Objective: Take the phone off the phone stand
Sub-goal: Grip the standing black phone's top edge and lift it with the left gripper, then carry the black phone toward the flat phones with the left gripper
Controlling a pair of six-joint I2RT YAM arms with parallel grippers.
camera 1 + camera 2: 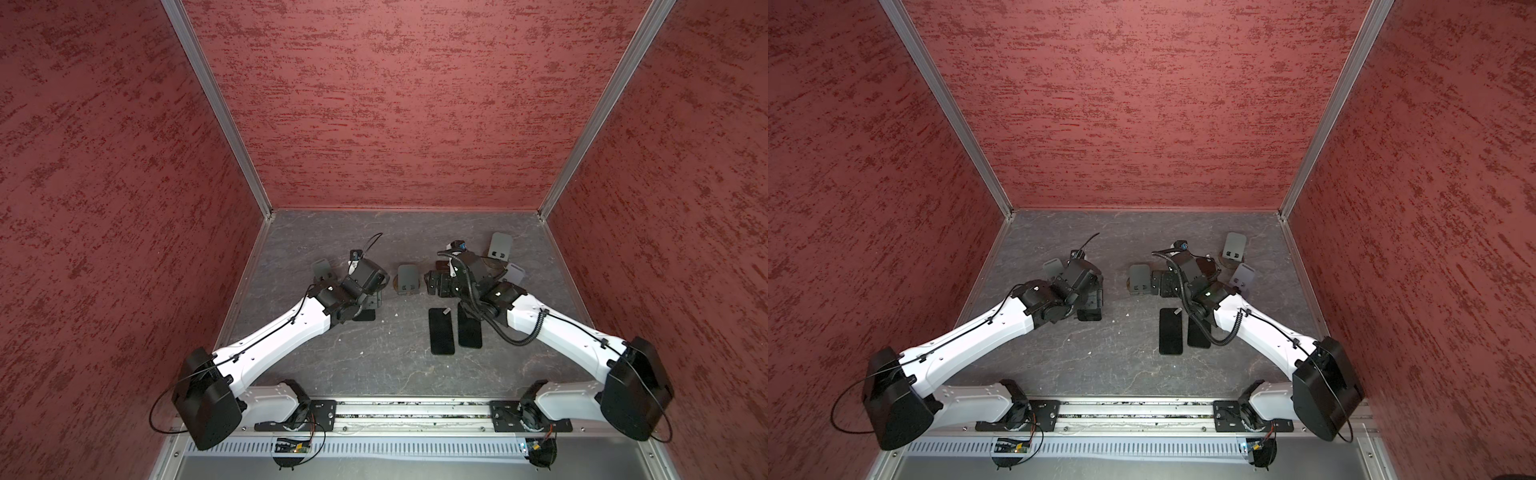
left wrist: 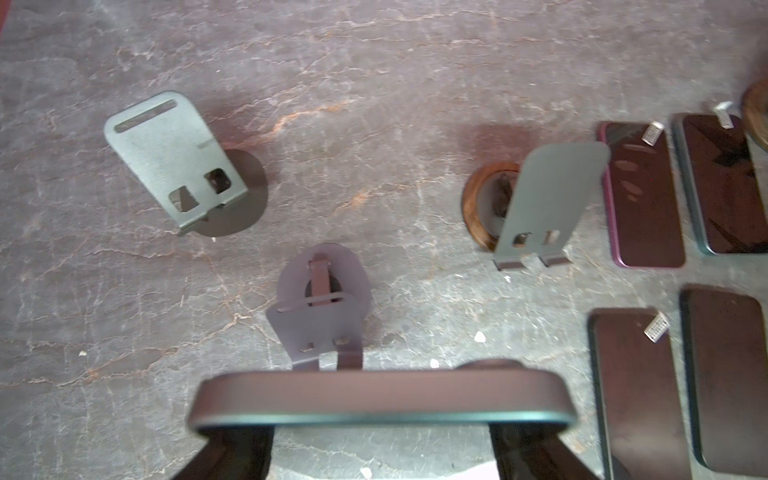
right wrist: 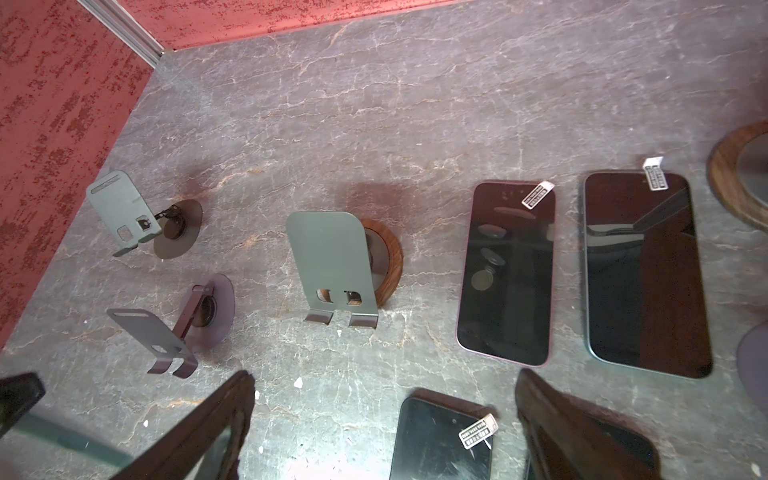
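Note:
My left gripper (image 2: 380,434) is shut on a dark phone (image 2: 380,399) with a teal edge, held crosswise between both fingers and off the table. Just beyond it stands the purple phone stand (image 2: 320,320), with nothing on its plate. In both top views the left gripper (image 1: 369,305) hangs left of centre with a corner of the phone (image 1: 366,316) showing beneath it. My right gripper (image 3: 386,415) is open over the table, its fingers (image 3: 224,415) wide apart and holding nothing, with a flat phone (image 3: 440,440) lying under it.
A green-grey stand (image 2: 166,162) and a grey stand on a wooden base (image 2: 548,199) are both bare. Two more stands (image 1: 500,245) sit at the back right. Several dark phones (image 1: 441,331) lie flat in the middle right. Red walls enclose the table.

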